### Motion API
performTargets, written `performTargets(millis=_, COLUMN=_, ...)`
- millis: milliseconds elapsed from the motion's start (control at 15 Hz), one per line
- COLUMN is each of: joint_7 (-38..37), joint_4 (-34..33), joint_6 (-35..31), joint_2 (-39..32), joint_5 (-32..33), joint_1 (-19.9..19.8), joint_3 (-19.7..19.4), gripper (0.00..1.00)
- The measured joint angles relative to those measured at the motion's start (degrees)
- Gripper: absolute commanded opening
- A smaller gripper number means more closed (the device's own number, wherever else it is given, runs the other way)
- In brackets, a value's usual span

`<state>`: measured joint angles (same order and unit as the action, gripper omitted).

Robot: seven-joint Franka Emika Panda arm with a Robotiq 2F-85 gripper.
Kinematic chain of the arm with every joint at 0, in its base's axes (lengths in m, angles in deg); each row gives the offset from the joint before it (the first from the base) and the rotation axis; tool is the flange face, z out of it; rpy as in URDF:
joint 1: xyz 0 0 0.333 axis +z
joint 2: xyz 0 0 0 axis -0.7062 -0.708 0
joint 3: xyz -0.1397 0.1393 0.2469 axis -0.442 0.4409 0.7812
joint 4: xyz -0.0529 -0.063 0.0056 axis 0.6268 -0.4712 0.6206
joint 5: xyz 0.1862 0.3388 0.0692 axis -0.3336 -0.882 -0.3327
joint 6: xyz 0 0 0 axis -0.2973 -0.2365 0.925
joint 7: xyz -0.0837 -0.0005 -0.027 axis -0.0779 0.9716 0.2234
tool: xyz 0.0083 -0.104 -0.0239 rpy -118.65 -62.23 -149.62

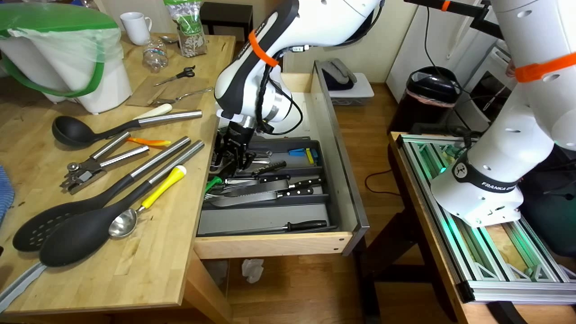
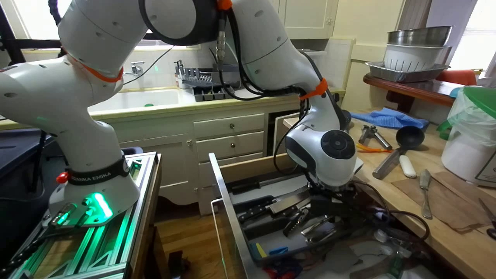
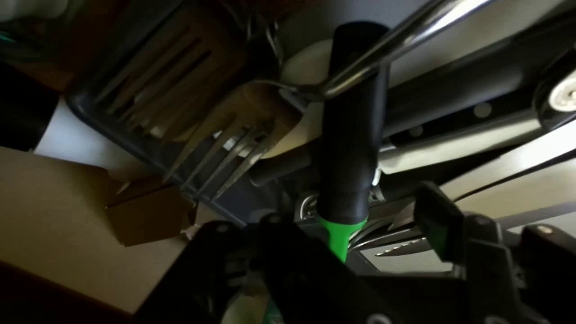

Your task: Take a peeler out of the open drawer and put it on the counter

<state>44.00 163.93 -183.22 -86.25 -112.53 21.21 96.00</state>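
The gripper (image 3: 353, 218) has its fingers apart over the drawer (image 1: 270, 246), a green-and-black handle (image 3: 347, 184) showing between them. I can't tell which tool is the peeler. In an exterior view, knives (image 1: 270, 186) lie at the gripper's four o'clock, the counter (image 1: 150, 261) at nine.

I have my robot (image 2: 267, 50) in a kitchen, with a sink (image 2: 162, 97), dish rack (image 2: 211, 80) and drawer (image 1: 270, 245) of knives (image 1: 247, 198).

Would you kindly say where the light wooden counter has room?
In an exterior view, the counter is bare from the yellow-handled metal scoop to its near corner, and between blue cloth and black ladle. Crowded: around black slotted spoon.
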Motion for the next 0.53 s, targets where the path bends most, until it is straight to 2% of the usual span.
performTargets(millis=67, joint_7=0.01, joint_4=-0.29, joint_6=0.00, joint_2=-0.28, joint_5=0.00, joint_1=-0.06, joint_3=0.13, gripper=0.39)
performTargets(millis=200, joint_7=0.04, joint_4=-0.61, joint_6=0.00, joint_2=-0.61, joint_5=0.00, joint_1=-0.16, joint_3=0.29, gripper=0.34)
performTargets(millis=533, joint_7=0.42, joint_4=-0.64, joint_6=0.00, joint_2=-1.06, joint_5=0.00, joint_1=-0.57, joint_3=0.67, gripper=0.62)
